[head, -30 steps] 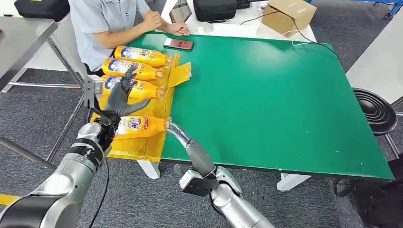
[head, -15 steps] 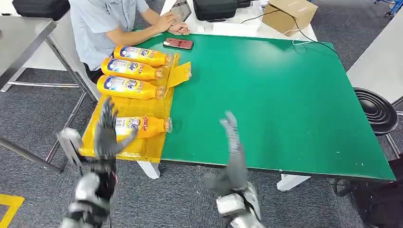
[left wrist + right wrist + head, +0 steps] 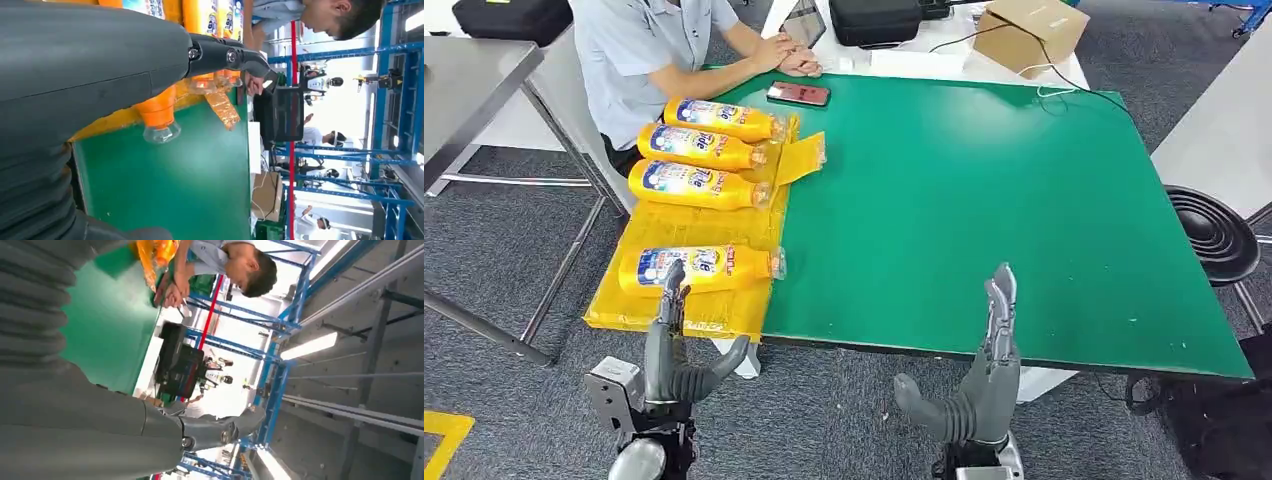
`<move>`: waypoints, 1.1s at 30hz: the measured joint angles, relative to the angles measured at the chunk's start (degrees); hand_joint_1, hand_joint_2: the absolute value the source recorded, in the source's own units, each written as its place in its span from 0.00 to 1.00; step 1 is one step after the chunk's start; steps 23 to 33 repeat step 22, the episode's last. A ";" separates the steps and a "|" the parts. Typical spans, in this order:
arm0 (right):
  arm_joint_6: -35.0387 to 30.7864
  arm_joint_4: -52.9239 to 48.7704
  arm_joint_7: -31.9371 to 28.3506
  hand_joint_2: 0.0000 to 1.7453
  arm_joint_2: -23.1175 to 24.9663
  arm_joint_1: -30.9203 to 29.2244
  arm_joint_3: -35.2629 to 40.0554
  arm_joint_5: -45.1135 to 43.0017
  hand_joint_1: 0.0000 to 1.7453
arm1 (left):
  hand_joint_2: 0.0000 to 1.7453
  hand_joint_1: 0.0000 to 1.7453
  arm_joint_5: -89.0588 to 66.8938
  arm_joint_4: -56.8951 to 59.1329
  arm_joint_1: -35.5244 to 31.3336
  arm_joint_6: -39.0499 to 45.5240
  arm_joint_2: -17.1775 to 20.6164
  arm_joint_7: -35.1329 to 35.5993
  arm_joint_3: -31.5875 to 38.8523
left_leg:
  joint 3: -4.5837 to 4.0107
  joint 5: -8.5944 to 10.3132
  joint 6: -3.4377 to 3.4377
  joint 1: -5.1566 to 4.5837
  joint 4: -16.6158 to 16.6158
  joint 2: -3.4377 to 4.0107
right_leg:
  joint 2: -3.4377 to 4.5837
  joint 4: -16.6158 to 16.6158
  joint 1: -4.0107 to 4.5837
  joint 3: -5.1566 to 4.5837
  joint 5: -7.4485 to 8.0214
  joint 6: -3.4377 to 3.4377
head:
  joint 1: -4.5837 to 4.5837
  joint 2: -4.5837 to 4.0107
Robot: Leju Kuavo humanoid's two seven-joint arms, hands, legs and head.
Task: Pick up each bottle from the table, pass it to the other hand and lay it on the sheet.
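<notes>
Four orange-yellow bottles [image 3: 699, 268] with blue-and-white labels lie on a yellow sheet [image 3: 686, 315] at the nine o'clock edge of the green table [image 3: 984, 200]. Both hands, left [image 3: 674, 350] and right [image 3: 979, 385], are dark grey. The phone [image 3: 799, 93] at twelve o'clock is black with a red rim.

A smooth, matt green surface is shown on the table [image 3: 984, 200]. The sheet [image 3: 694, 225] at its left edge appears as thin, glossy yellow plastic film, wrinkled and turned up at its far corner. Four orange bottles [image 3: 699, 268] of glossy plastic are laid on it, each wrapped in a printed label and closed with a clear cap. Matt grey plastic is seen on the left hand [image 3: 674, 360] and the right hand [image 3: 969, 395], with darker fingers [image 3: 1001, 300]. A brown cardboard box [image 3: 1032, 30] and a glossy-screened phone [image 3: 799, 93] are seen at the far side. The floor [image 3: 484, 240] is covered in rough grey carpet.
</notes>
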 measured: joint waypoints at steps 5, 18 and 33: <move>0.24 -0.02 0.00 1.00 0.87 0.25 -1.90 -2.36 0.00 | 1.00 0.00 -0.74 -0.11 -0.16 0.85 -0.20 -0.04 -0.85 | 0.02 -0.01 0.00 -0.01 0.00 0.00 | 0.00 0.00 -0.01 0.03 0.00 0.00 | 0.02 0.00; -3.02 6.67 0.00 1.00 2.84 0.77 -8.17 0.35 0.00 | 1.00 0.00 3.09 -1.70 0.22 0.13 -0.79 -2.01 -7.19 | 0.03 -0.02 0.01 -0.01 0.00 -0.04 | 0.00 -0.01 -0.02 0.06 -0.01 0.01 | 0.00 0.00; -3.56 8.37 0.02 0.00 3.26 1.16 -9.99 0.20 0.00 | 1.00 0.00 2.82 -1.25 0.43 2.78 -0.79 -2.25 -9.31 | 0.04 -0.03 0.01 -0.01 0.00 -0.01 | 0.00 -0.01 -0.02 0.07 -0.01 0.01 | 0.02 0.00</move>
